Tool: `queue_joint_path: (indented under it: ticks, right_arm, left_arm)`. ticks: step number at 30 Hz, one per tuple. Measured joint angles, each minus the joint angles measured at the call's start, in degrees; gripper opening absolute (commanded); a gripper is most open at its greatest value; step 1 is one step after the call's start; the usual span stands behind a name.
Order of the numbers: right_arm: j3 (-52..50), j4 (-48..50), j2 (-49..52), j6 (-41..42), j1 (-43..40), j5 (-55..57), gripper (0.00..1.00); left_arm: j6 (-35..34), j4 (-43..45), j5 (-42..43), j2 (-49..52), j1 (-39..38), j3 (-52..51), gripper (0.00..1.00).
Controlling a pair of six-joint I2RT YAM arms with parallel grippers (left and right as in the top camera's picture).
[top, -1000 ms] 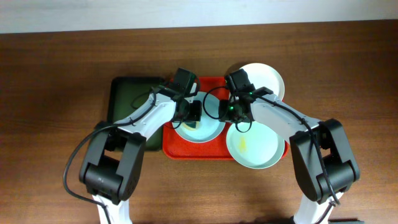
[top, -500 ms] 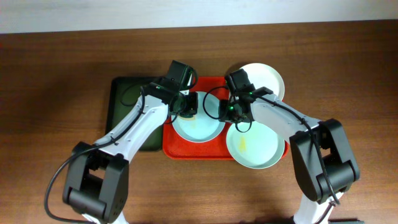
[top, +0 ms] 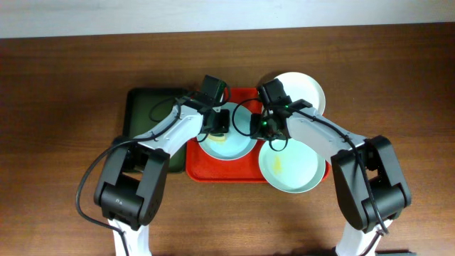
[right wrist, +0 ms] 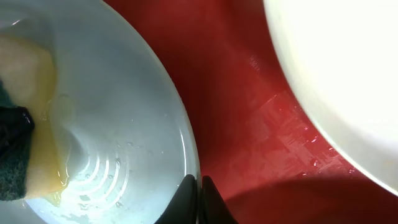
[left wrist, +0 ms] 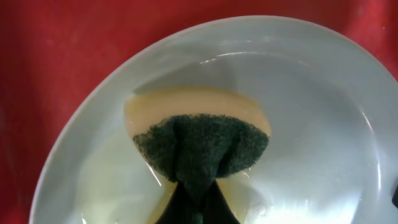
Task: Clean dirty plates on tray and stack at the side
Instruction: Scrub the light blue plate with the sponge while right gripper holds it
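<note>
Pale blue round plate [top: 239, 144] mid-scrub: left gripper [left wrist: 196, 208] clamps yellow-green sponge [left wrist: 202, 146], right gripper [right wrist: 198, 193] pinches its rim; smeared pale green plate [top: 291, 167] pending.

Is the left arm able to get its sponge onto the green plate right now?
Probably not directly: the right gripper, pinching the blue plate's rim, sits between the left gripper and the green plate.

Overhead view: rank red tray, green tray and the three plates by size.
1. Red tray.
2. Green tray.
3. White plate, blue plate, green plate: alike, unranked.
</note>
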Motion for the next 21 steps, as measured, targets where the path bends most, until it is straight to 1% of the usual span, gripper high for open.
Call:
queue_joint_path:
  ticks: [2, 5, 7, 9, 13, 16, 19, 21]
  right_arm:
    - [0.0, -0.07, 0.0, -0.02, 0.0, 0.31, 0.04]
    - [0.0, -0.09, 0.0, 0.0, 0.0, 0.5, 0.04]
    - [0.0, -0.09, 0.0, -0.02, 0.0, 0.5, 0.04]
    - [0.0, -0.07, 0.0, 0.0, 0.0, 0.46, 0.04]
    - [0.0, -0.04, 0.0, 0.0, 0.0, 0.44, 0.04]
    - [0.0, -0.04, 0.0, -0.02, 0.0, 0.44, 0.04]
    - [0.0, -0.04, 0.0, -0.04, 0.0, 0.44, 0.04]
    - [0.0, -0.04, 0.0, 0.0, 0.0, 0.44, 0.04]
  left_arm:
    - [0.2, 0.09, 1.55, 0.55, -0.04, 0.52, 0.0]
    - [3.04, 0.5, 10.12, 1.09, 0.09, 1.03, 0.0]
    - [3.96, -0.85, 13.25, 1.14, 0.09, 1.38, 0.0]
    - [4.52, -2.86, 11.78, 0.79, 0.24, 2.16, 0.0]
    - [4.79, -5.99, 2.12, -3.23, 0.33, 2.54, 0.0]
    - [4.81, -7.06, -3.85, -3.69, 0.33, 2.58, 0.0]
    - [4.96, -6.73, -6.82, -3.45, 0.37, 2.58, 0.0]
    - [4.96, -4.92, -7.45, -2.08, 0.37, 2.62, 0.0]
